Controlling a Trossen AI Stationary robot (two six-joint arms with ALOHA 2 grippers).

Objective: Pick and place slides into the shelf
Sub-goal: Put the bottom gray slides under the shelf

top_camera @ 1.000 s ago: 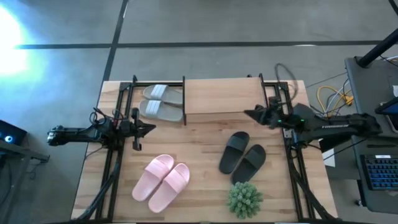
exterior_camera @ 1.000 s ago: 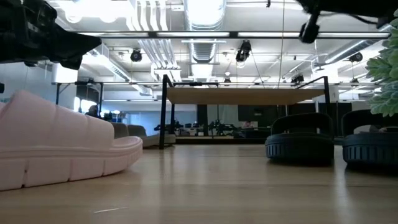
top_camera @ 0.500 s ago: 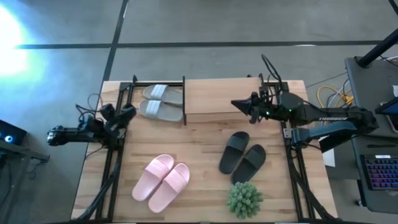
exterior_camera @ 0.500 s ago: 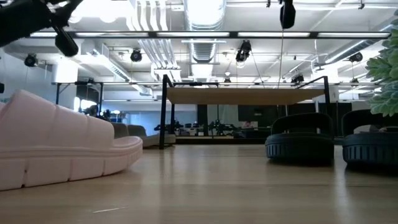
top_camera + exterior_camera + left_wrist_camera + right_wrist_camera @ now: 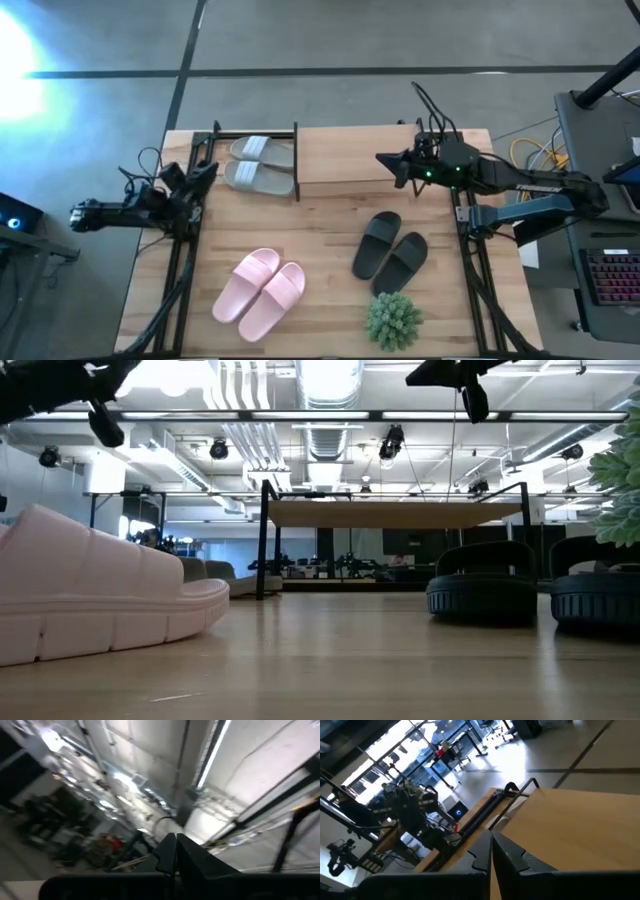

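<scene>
Scene: Two arms ride high over a worktop (image 5: 330,225) set with three pairs of slides and a shelf (image 5: 355,155) at 12 o'clock.
Grey pair (image 5: 258,165): Already at the shelf's 9 o'clock end, beside the plank and inside the black frame.
Black pair (image 5: 390,252): Loose on the worktop at about 4 o'clock, toes angled toward the shelf, just beside a small plant (image 5: 392,320) at 5 o'clock.
Pink pair (image 5: 260,290): Loose at 7 o'clock, side by side; in the low view one pink slide fills the near foreground.
Right gripper (image 5: 385,163): Poised above the shelf's 3 o'clock end, well above the plank; its wrist view shows the two fingers pressed together, clenched on nothing.
Left gripper (image 5: 205,175): At 9 o'clock, raised off the worktop near the frame's corner; its wrist view looks up at the ceiling, fingers likewise closed and empty.
Step in hand: By appearances, one pair is shelved and the arms are between picks, neither committed to a slide.
Next move: Likely the left arm must reach over the grey pair, while the right arm stays above the shelf's end and parts its fingers.
</scene>
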